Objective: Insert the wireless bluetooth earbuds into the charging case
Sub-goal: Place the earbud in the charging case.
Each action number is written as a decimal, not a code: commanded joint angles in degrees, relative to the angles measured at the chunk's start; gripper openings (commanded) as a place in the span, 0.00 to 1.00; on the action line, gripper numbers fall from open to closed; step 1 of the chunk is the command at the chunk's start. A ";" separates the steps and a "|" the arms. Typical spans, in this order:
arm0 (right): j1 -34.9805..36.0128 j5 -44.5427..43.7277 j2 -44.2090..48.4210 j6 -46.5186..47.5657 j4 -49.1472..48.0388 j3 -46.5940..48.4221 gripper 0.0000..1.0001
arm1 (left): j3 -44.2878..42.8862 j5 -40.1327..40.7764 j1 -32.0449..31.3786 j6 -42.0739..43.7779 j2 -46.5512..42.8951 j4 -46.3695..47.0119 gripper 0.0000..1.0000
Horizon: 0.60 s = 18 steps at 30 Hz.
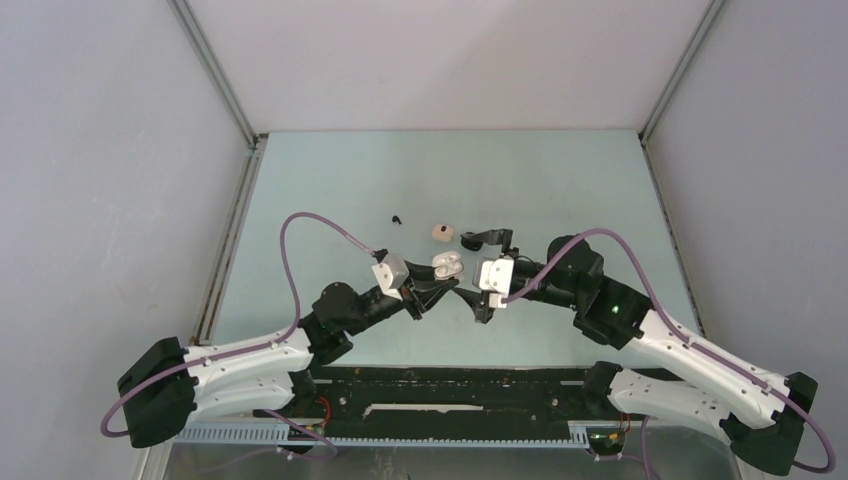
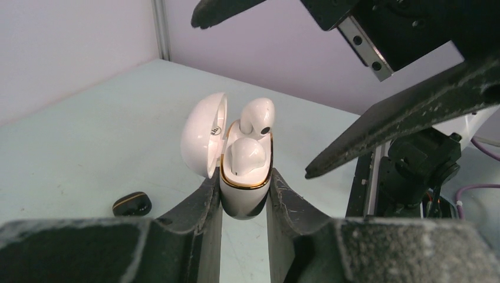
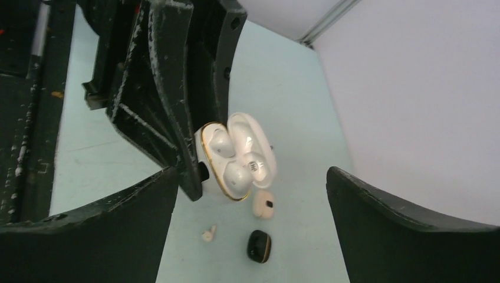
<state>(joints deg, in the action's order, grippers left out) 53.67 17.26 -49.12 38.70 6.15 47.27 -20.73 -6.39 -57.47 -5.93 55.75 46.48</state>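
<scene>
My left gripper (image 2: 244,180) is shut on the white charging case (image 2: 242,203), which it holds upright with the lid (image 2: 202,135) swung open. Two white earbuds are in the case: one (image 2: 244,156) sits low in its well, the other (image 2: 257,117) stands taller at the far end. My right gripper (image 3: 250,172) is open with nothing between its fingers, just off the case; one of its fingers (image 2: 407,115) shows to the case's right. In the top view the case (image 1: 447,265) hangs between the left gripper (image 1: 440,282) and the right gripper (image 1: 475,277).
On the table beyond the held case lie a beige-pink case (image 3: 263,205), a black case (image 3: 258,246) and a small pale earbud (image 3: 208,234). A tiny black earbud (image 1: 398,218) lies farther left. White walls close in the table on three sides.
</scene>
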 commanded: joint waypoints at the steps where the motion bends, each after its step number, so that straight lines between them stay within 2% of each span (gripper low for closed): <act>1: -2.07 6.12 -1.41 -3.70 7.54 4.99 1.00 | -0.44 -0.11 0.08 1.19 -1.30 5.37 0.00; 8: -6.39 13.06 -4.75 -6.22 22.85 13.14 1.00 | -0.45 -0.40 0.08 0.93 -1.21 5.47 0.00; 13: -16.72 18.91 -8.58 -10.18 31.61 19.37 1.00 | -0.71 -1.19 -0.01 0.75 -0.97 5.45 0.00; 15: -20.66 23.55 -10.54 -8.61 37.66 22.21 1.00 | -0.64 -3.22 -0.01 0.71 -0.81 5.71 0.00; 16: -22.68 29.12 -11.70 -5.50 42.00 23.38 1.00 | -0.56 -4.09 -0.05 1.00 -0.70 5.77 0.00; 18: -25.61 33.73 -13.21 0.31 50.16 24.19 1.00 | -0.65 -5.37 -0.10 1.18 0.09 6.06 0.00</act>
<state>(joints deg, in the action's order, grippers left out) 32.51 38.30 -59.94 32.51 39.42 67.96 -20.73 -8.23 -57.47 -5.93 55.70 48.93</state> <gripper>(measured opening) 0.994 0.291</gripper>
